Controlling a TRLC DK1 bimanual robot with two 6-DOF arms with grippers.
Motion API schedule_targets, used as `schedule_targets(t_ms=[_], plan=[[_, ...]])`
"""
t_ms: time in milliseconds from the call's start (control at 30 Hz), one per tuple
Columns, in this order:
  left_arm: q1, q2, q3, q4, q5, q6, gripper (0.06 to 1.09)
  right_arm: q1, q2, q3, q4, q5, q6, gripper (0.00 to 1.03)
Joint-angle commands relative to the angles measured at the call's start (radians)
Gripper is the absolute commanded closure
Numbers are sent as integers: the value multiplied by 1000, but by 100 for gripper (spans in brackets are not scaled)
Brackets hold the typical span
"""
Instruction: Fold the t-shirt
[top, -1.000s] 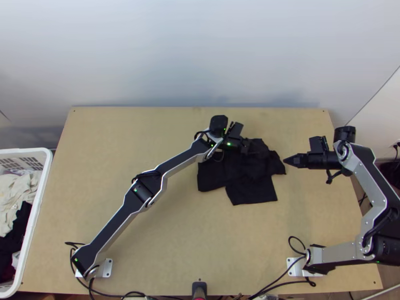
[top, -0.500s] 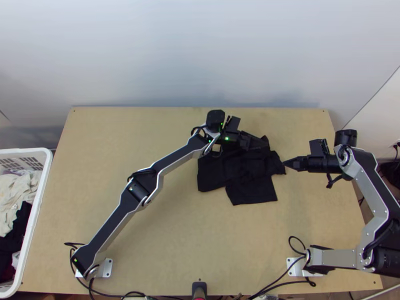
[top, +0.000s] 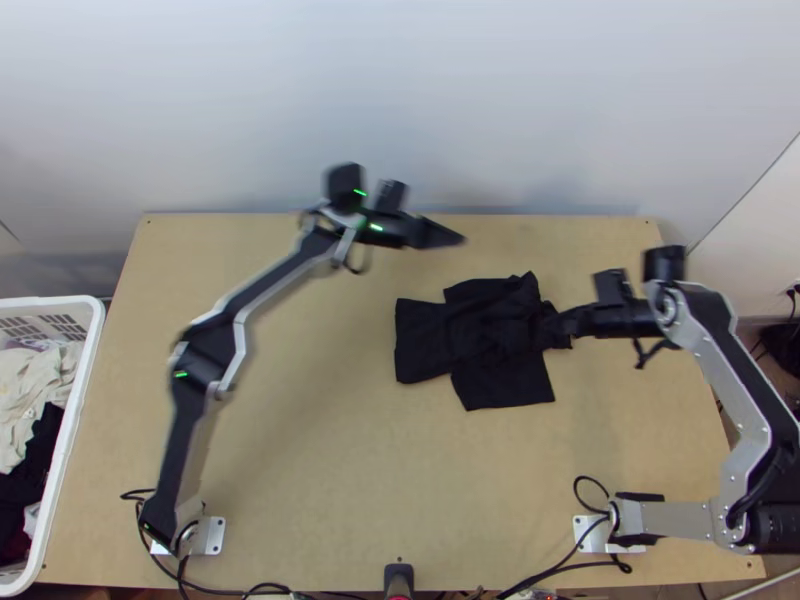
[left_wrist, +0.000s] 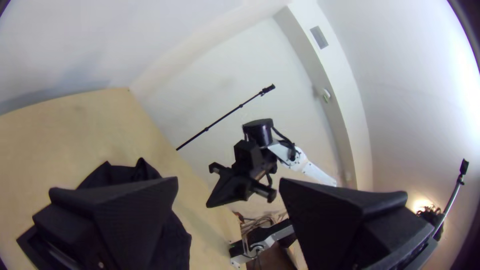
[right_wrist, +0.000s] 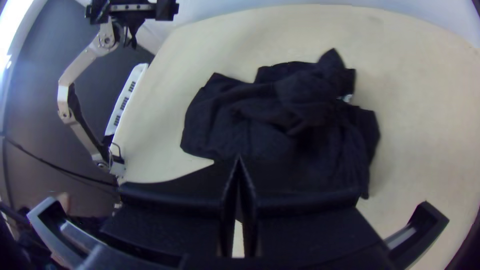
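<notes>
So we've got our left arm (top: 275, 280) stretched out front, left gripper (top: 457, 239) angled inward with its fingers spread wide. Our right arm (top: 738, 370) is bent sharply, right gripper (top: 562, 322) pointing inward, fingertips together.

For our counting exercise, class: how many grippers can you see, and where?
2. In the top view, the left gripper is near the table's far edge, beyond the black t-shirt; the right gripper is at the t-shirt's right side.

Table-mounted robot arms (top: 205, 355) suggest a lab.
</notes>
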Motion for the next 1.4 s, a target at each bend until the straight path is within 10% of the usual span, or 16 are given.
schedule_targets(t_ms=[0, 633, 767, 867, 1367], plan=[[138, -252, -344, -5, 111, -11, 10, 247, 91, 75, -8, -4, 20, 100], [192, -260, -694, -12, 78, 121, 11, 374, 286, 241, -14, -4, 45, 100], [209, -270, -660, -257, -77, 354, 11, 383, 270, 228, -13, -4, 43, 100], [171, -260, -514, -852, -406, 928, 11, 383, 275, 222, -11, -2, 40, 100], [220, -316, -523, -944, -611, 970, 11, 376, 542, 321, 98, 119, 89, 100]])
